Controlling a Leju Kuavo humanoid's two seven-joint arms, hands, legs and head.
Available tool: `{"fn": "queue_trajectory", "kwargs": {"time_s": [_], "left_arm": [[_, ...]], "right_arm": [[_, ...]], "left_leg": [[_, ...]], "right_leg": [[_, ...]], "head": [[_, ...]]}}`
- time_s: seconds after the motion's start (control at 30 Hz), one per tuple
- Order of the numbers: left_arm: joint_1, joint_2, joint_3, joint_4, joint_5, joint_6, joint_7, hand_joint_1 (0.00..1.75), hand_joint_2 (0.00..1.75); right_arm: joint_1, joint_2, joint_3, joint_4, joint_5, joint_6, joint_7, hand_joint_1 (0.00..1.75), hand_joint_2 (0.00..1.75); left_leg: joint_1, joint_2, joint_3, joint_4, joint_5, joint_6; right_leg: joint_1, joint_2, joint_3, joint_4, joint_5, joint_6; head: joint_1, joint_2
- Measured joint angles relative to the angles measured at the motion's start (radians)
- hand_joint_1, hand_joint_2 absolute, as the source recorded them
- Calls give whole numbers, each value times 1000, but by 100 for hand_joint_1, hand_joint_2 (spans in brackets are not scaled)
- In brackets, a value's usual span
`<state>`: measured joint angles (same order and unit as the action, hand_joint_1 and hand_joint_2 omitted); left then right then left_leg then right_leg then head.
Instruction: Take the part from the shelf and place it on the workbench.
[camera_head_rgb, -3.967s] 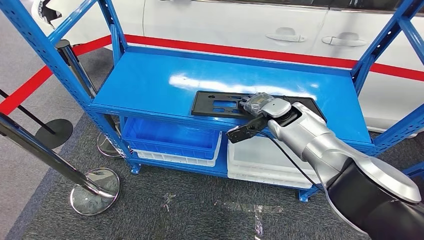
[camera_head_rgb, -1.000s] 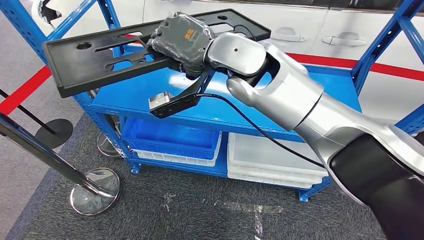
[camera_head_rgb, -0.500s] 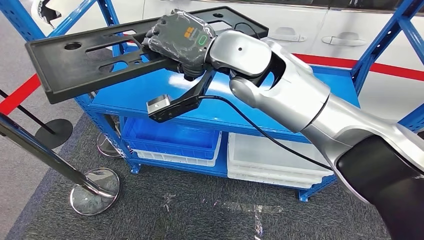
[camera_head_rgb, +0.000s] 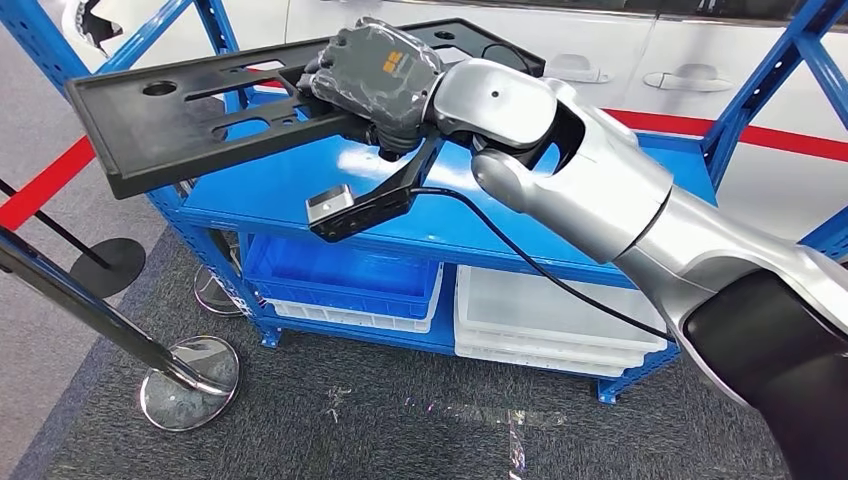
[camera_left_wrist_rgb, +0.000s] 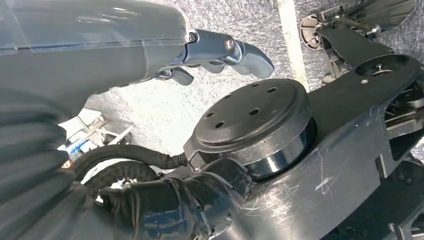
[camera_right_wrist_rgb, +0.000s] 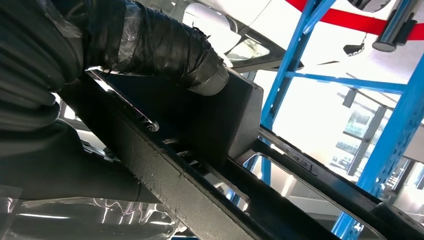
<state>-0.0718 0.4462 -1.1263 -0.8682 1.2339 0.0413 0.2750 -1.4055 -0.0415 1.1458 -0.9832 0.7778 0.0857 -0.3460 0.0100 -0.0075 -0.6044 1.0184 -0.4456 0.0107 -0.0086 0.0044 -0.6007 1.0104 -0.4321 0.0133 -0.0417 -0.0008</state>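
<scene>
The right hand (camera_head_rgb: 375, 75) is gripping the black part (camera_head_rgb: 190, 120), fingers closed around its edge, holding it in the air above the blue shelf (camera_head_rgb: 300, 180), toward 11 o'clock in the head view. An orange mark on the hand's cover is too small to read. The left hand (camera_left_wrist_rgb: 220, 52) is hanging with fingers apart, holding nothing.

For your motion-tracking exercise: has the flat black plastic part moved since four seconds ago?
Yes. The flat black plastic part, then lying on the blue metal shelf, is now lifted off it and carried leftward, gripped by the right hand.
</scene>
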Motion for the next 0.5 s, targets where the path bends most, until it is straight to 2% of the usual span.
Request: {"fn": "queue_trajectory", "kwargs": {"time_s": [0.5], "left_arm": [[0,0,-9,-9,-10,2,0,0,175]], "right_arm": [[0,-8,-22,1,-8,-30,-2,175,175]], "left_leg": [[-1,0,0,2,-1,1]], "right_leg": [[-1,0,0,-1,0,1]], "head": [[0,0]]}}
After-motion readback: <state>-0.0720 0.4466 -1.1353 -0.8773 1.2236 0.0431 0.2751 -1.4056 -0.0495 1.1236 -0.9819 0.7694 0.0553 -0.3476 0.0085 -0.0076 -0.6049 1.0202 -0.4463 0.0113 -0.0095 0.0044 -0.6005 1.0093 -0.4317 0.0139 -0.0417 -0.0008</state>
